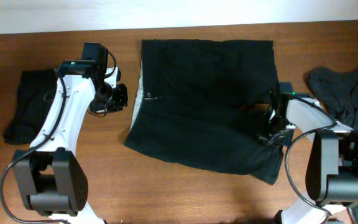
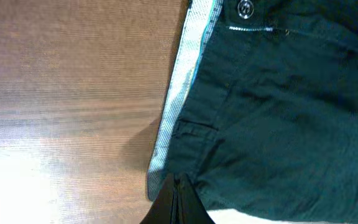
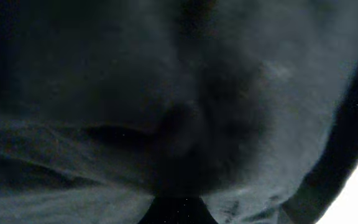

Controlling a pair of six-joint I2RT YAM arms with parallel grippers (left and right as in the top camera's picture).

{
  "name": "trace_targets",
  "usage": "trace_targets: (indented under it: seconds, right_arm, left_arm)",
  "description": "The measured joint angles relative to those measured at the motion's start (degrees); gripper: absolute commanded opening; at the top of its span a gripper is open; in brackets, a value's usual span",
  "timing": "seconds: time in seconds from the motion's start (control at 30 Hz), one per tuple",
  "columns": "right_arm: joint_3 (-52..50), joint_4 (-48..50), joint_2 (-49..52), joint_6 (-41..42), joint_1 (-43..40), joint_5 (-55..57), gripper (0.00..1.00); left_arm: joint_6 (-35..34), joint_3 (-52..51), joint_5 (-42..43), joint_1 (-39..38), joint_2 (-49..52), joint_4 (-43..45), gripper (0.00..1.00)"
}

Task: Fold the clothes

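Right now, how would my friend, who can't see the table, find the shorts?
On the brown wooden table, look in the middle. The shorts are the big black piece spread flat there. Only they have a pale waistband strip down one side; the folded dark garment at the left and the crumpled grey heap at the right have none.

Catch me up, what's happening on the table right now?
Black shorts lie spread flat in the middle, not yet folded. The left gripper is shut beside their pale waistband; the right gripper is shut down on the fabric at the opposite side. Whether either pinches cloth is unclear. A folded dark garment lies far left, a crumpled dark garment far right.
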Motion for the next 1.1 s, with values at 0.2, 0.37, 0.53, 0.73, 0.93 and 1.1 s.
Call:
trace_targets:
  seconds: [0.2, 0.37, 0.53, 0.73, 0.93, 1.1]
  right_arm:
    - [4.1, -1.0, 0.7, -3.8, -3.1, -0.2, 0.07]
    - [13.2, -9.3, 1.0, -6.6, -3.3, -4.7, 0.21]
    - [23.5, -15.6, 1.0, -7.5, -3.6, -6.3, 0.8]
    - [29.3, -16.5, 1.0, -8.3, -6.4, -6.5, 0.99]
    - [29.3, -16.9, 1.0, -8.3, -7.8, -6.5, 0.99]
    - [29.3, -16.9, 1.0, -8.3, -7.8, -6.5, 0.99]
  left_arm:
    - [0.0, 0.0, -0.2, -1.0, -0.1, -2.3, 0.01]
    - [0.0, -0.4, 0.8, -1.2, -0.1, 4.8, 0.0]
    - [-0.1, -3.4, 3.5, -2.1, -0.1, 18.3, 0.0]
    - [-0.2, -5.7, 5.4, -6.1, 1.0, 29.3, 0.0]
    - [-0.1, -5.8, 4.3, -8.5, 6.5, 33.4, 0.17]
    - [-0.5, -6.3, 1.9, -7.9, 9.0, 33.3, 0.35]
